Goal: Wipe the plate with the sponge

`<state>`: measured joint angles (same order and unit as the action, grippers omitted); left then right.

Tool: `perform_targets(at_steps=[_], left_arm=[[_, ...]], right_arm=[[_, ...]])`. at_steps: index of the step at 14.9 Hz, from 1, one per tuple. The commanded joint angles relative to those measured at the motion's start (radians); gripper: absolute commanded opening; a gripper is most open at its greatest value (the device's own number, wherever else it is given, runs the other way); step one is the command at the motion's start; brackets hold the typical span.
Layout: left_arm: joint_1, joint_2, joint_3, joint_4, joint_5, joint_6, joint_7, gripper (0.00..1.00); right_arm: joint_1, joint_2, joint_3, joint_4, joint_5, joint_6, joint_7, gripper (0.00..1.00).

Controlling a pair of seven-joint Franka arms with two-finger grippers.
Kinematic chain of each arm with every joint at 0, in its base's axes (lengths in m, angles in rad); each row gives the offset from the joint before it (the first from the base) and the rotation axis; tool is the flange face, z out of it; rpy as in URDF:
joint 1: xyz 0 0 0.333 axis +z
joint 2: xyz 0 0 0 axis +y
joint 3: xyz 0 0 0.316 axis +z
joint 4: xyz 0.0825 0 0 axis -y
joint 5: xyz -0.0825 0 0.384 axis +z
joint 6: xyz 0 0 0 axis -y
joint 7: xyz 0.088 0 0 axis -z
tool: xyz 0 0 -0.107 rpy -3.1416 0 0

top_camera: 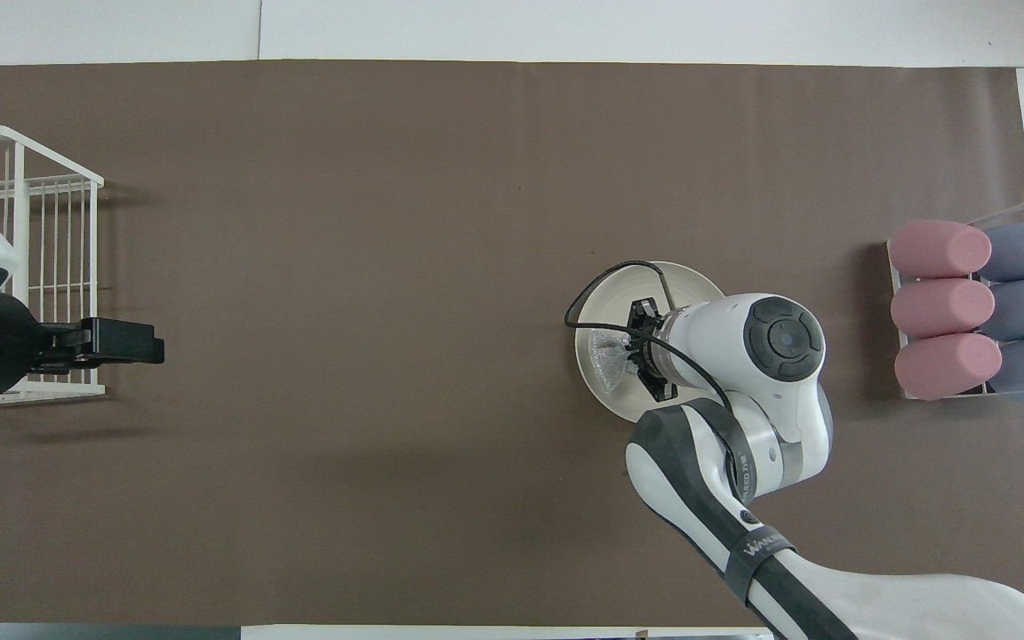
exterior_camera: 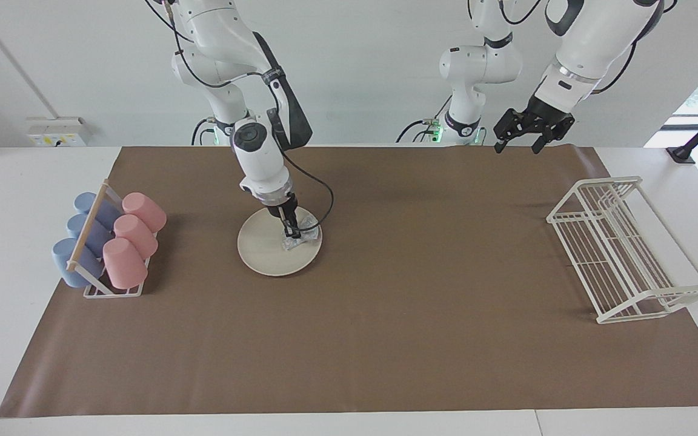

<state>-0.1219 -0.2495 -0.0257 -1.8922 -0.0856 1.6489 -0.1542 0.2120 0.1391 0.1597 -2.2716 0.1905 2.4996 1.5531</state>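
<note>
The cream-white plate [exterior_camera: 262,249] [top_camera: 605,302] lies flat on the brown mat, toward the right arm's end of the table. My right gripper [exterior_camera: 292,235] [top_camera: 633,352] points down over the part of the plate nearest the table's middle. It is shut on the silvery, wrinkly sponge [exterior_camera: 305,232] [top_camera: 606,352], which presses on the plate's surface. The right arm's wrist hides part of the plate in the overhead view. My left gripper [exterior_camera: 520,138] [top_camera: 133,341] hangs open and empty, high over the mat, near the wire rack.
A holder with pink cups [exterior_camera: 132,237] [top_camera: 940,307] and blue cups [exterior_camera: 85,233] stands at the right arm's end. A white wire dish rack [exterior_camera: 621,254] [top_camera: 28,222] stands at the left arm's end. The brown mat [exterior_camera: 385,333] covers the table.
</note>
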Motion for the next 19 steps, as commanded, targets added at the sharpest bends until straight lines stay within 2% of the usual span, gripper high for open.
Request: perform_targets(at_steps=[1, 4, 7, 10, 12, 15, 19], left_arm=[[0.001, 0.05, -0.01, 0.115, 0.085, -0.084, -0.013, 1.0], [0.007, 0.099, -0.005, 0.24, 0.093, -0.202, -0.013, 1.0], [0.005, 0.15, 0.001, 0.33, 0.087, -0.29, -0.013, 1.0], [0.007, 0.173, 0.001, 0.315, 0.086, -0.243, -0.011, 1.0], [0.011, 0.202, 0.003, 0.303, 0.084, -0.186, -0.007, 1.0], [0.019, 0.191, 0.003, 0.22, 0.084, -0.077, -0.005, 1.0], [0.018, 0.196, 0.001, 0.185, 0.084, -0.024, -0.005, 1.0]], right_arm=[[-0.094, 0.002, 0.004, -0.006, 0.023, -0.045, -0.175, 0.0], [-0.137, -0.003, 0.006, -0.008, 0.023, -0.073, -0.255, 0.0], [-0.084, 0.0, 0.009, -0.006, 0.027, -0.055, -0.129, 0.0], [-0.02, 0.01, 0.009, -0.005, 0.03, -0.022, -0.018, 0.0], [0.004, 0.01, 0.009, -0.002, 0.088, -0.019, -0.004, 0.0], [0.056, 0.013, 0.008, 0.003, 0.127, -0.002, 0.027, 0.0], [-0.002, 0.011, 0.004, -0.006, 0.125, -0.001, -0.103, 0.0]])
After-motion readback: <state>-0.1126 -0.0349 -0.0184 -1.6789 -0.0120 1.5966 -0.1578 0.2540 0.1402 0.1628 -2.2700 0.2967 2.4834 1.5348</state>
